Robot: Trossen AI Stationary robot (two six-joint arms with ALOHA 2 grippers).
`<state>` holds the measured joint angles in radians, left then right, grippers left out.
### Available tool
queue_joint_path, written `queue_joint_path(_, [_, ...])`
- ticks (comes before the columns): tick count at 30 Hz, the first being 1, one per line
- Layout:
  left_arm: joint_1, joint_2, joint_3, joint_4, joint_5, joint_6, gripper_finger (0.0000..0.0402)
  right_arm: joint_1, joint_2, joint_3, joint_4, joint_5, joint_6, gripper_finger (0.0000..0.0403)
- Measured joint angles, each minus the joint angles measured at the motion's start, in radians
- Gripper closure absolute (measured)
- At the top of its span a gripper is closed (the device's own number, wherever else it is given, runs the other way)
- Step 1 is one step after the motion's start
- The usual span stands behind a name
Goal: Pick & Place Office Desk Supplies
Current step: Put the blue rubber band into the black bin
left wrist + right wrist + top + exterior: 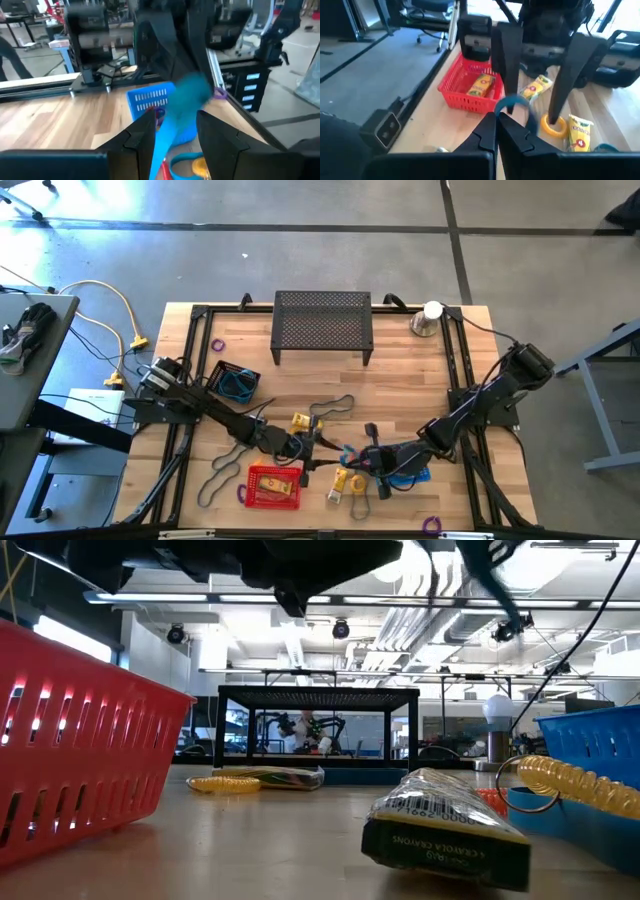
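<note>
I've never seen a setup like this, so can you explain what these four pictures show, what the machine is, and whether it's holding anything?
It is a robot with two dark arms at a wooden table, each ending in a two-finger gripper. One picture looks straight down on the table, one looks across it at table height, and the other two come from cameras on the wrists.

On the table are a red basket, a blue basket, yellow crayon boxes, some loops and rings, and a black mesh stand.

The arms meet near the middle. The left gripper has a teal band between its fingers but has not closed on it. The right gripper is shut, close by. Whether it pinches the band is unclear.
</note>
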<state>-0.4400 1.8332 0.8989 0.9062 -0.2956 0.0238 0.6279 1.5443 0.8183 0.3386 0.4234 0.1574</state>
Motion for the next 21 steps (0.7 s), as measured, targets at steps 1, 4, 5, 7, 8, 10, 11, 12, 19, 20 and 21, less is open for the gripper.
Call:
queue_joint_path(1, [0.005,0.000,0.000,0.001,0.005,-0.006,0.0265,-0.004,0.003,-0.001,0.001,-0.011,0.000,0.0401])
queue_joint_path(4, [0.019,0.000,0.000,0.000,0.013,-0.035,0.0265,-0.015,0.002,0.000,0.023,-0.041,-0.001,0.0401])
queue_joint_path(5, [0.022,0.000,0.000,0.000,0.014,-0.047,0.0265,-0.017,0.002,0.000,0.026,-0.041,-0.001,0.0401])
queue_joint_path(7, [0.030,0.000,0.000,-0.001,0.027,-0.063,0.0265,-0.018,0.002,-0.001,0.032,-0.041,-0.008,0.0401])
queue_joint_path(8, [0.034,0.000,0.000,-0.001,0.038,-0.066,0.0265,-0.018,0.002,-0.001,0.041,-0.042,-0.015,0.0401])
queue_joint_path(10, [0.040,0.000,0.000,0.000,0.063,-0.069,0.0265,-0.018,0.002,-0.001,0.050,-0.042,-0.027,0.0401])
queue_joint_path(11, [0.042,0.000,0.000,-0.001,0.073,-0.070,0.0265,-0.018,0.002,-0.001,0.049,-0.042,-0.029,0.0401])
queue_joint_path(12, [0.043,0.000,0.000,-0.001,0.083,-0.070,0.0265,-0.018,0.002,-0.001,0.049,-0.042,-0.030,0.0401])
queue_joint_path(19, [0.043,0.000,0.000,0.000,0.119,-0.078,0.0265,-0.020,0.002,-0.001,0.067,-0.042,-0.055,0.0401])
queue_joint_path(20, [0.043,0.000,0.000,-0.001,0.129,-0.082,0.0265,-0.020,0.002,-0.001,0.067,-0.042,-0.056,0.0401])
queue_joint_path(21, [0.043,0.000,0.000,0.000,0.133,-0.082,0.0265,-0.020,0.002,-0.001,0.068,-0.042,-0.057,0.0401])
